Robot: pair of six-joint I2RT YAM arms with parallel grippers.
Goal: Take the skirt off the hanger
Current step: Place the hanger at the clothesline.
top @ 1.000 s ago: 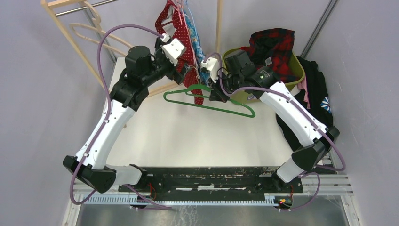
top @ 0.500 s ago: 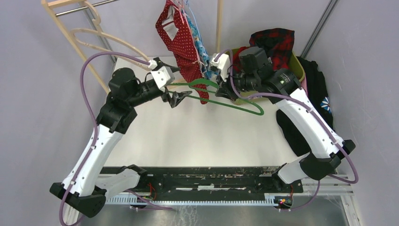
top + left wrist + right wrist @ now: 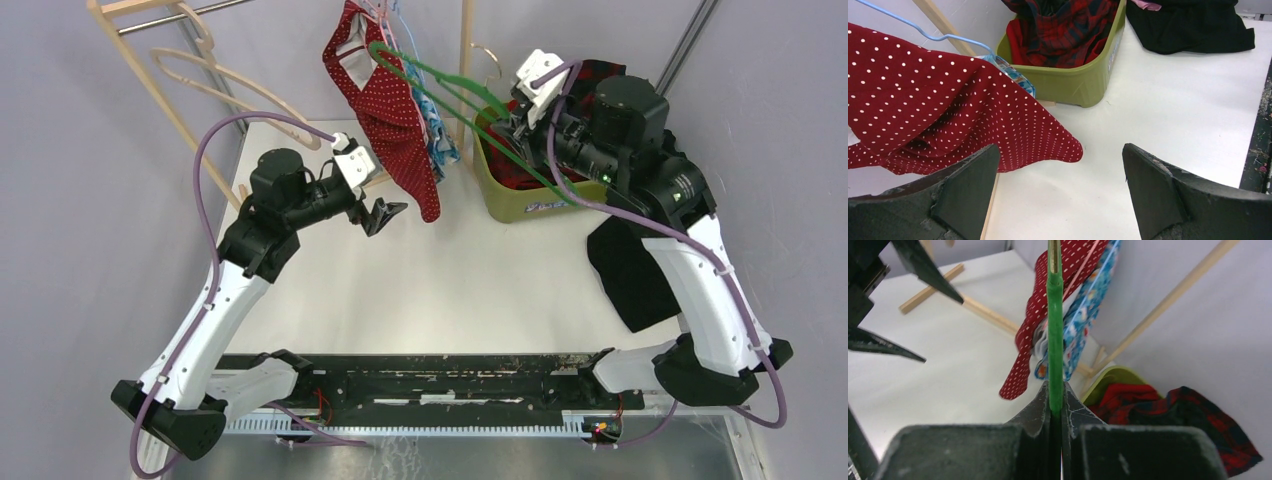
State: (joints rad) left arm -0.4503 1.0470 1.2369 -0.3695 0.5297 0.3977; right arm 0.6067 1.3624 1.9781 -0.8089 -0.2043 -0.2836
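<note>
The hanger (image 3: 1054, 340) was pinched edge-on in the closed right gripper (image 3: 1055, 395), its long axis running up to the top of the hanging skirt (image 3: 395, 130). The left gripper (image 3: 388, 213), spread wide and empty, was nearer, just left of the hem.

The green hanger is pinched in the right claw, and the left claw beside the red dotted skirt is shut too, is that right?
Not quite. The left claw is wide open with nothing between its fingers, as the left wrist view shows; the red dotted skirt hangs ahead of it. The right claw is indeed pinched on the green hanger.
</note>
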